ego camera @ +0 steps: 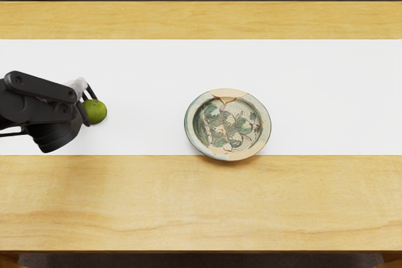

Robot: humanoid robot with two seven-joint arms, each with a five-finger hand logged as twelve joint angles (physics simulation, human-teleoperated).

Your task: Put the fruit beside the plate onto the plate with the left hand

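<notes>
Well left of the patterned plate point(265, 123), the left hand point(61, 118) meets a lime point(97, 112) on the white runner point(314, 92). Its fingers point(83, 115) clasp the fruit.

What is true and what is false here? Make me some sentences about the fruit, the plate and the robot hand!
1. The fruit is green. True.
2. The fruit lies on the plate. False: it is off to the plate's left, apart from it, right by the left hand.
3. The plate sits on the white cloth. True.
4. The plate is plain white. False: it has a greenish painted pattern.
</notes>
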